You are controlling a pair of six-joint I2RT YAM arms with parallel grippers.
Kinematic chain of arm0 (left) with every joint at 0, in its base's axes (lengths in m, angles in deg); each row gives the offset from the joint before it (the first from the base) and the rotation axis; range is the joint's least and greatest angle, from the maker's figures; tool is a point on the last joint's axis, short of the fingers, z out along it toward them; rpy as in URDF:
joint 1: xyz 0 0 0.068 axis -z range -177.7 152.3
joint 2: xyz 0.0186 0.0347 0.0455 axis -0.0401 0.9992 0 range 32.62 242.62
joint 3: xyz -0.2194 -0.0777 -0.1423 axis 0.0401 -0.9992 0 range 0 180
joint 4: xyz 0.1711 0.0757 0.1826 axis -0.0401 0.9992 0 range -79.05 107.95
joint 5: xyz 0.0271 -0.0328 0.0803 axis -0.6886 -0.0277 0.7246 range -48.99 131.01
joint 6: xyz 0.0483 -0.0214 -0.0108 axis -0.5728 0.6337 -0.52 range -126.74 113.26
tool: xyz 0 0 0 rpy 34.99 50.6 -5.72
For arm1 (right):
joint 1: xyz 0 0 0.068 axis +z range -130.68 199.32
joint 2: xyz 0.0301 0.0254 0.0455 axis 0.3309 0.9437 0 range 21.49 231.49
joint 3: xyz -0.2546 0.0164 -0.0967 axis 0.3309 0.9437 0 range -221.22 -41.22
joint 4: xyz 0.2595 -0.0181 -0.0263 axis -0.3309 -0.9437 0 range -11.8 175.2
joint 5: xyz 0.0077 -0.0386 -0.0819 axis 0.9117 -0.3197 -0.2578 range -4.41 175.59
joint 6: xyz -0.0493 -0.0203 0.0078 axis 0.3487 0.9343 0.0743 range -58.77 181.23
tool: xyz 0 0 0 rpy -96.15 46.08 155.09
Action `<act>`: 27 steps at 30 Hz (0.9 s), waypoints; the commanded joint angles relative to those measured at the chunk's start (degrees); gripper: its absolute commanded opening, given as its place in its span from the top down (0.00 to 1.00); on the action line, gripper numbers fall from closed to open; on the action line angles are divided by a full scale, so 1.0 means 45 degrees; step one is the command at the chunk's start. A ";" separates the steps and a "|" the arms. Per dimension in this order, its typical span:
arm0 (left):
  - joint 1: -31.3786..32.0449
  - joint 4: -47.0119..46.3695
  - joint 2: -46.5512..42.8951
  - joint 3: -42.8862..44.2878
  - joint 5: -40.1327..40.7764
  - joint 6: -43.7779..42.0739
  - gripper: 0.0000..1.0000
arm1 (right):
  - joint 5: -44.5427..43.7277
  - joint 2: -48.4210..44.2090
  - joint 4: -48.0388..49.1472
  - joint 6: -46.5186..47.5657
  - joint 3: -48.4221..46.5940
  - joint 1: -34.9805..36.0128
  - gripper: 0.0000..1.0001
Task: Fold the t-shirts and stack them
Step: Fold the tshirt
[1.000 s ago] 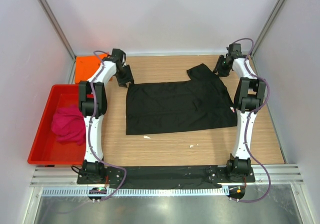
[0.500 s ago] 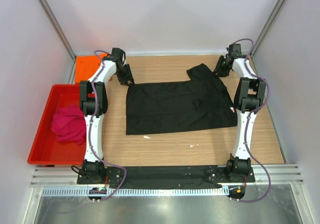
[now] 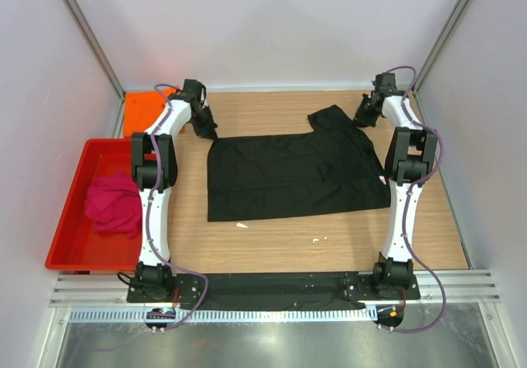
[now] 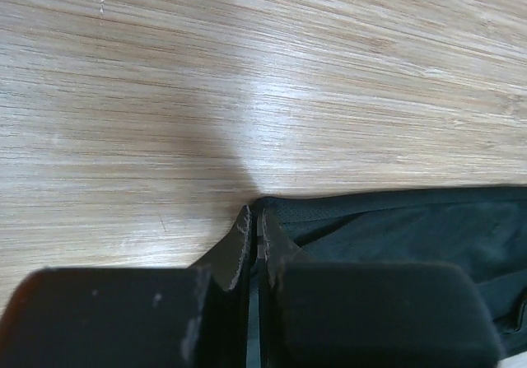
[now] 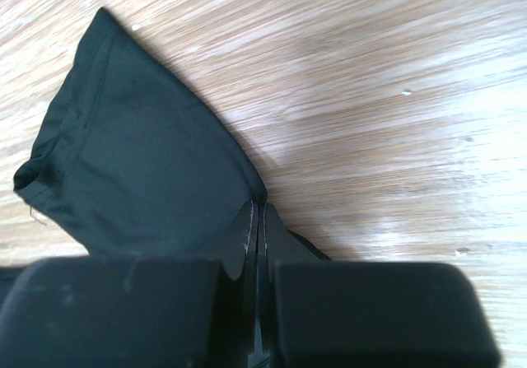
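Red plastic tray [image 3: 70,240] at left edge of wooden counter [image 3: 272,249], small white scraps [image 3: 241,225] lower centre.

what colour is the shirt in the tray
The crumpled cloth t-shirt is magenta-pink, clearest in the top external view.

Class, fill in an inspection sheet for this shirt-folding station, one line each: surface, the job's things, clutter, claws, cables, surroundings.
Surface: wooden table.
Job's things: black t-shirt spread mid-table, bunched at its far right; orange t-shirt at the far left corner, partly behind the left arm; magenta t-shirt crumpled in the red tray.
Clutter: white scraps by the black shirt's near edge.
Claws: left claw shut on the black t-shirt's far left corner; right claw shut on its far right part.
Cables: purple cables looped along both arms.
Surroundings: white walls; metal rail at the near edge.
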 commanded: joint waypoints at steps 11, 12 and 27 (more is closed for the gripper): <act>-0.0155 -0.1296 -0.1675 -0.0433 0.0028 0.0314 1.00 | -0.0831 -0.1467 -0.0213 -0.0147 -0.0340 -0.0087 0.99; -0.0136 -0.1277 -0.1714 -0.0453 -0.0011 0.0334 1.00 | -0.0870 -0.1507 -0.0290 -0.0205 -0.0339 -0.0087 0.99; -0.0136 -0.0808 -0.3159 -0.1820 0.0379 0.0178 1.00 | -0.1553 -0.3342 -0.1209 -0.0381 0.1105 -0.0087 0.99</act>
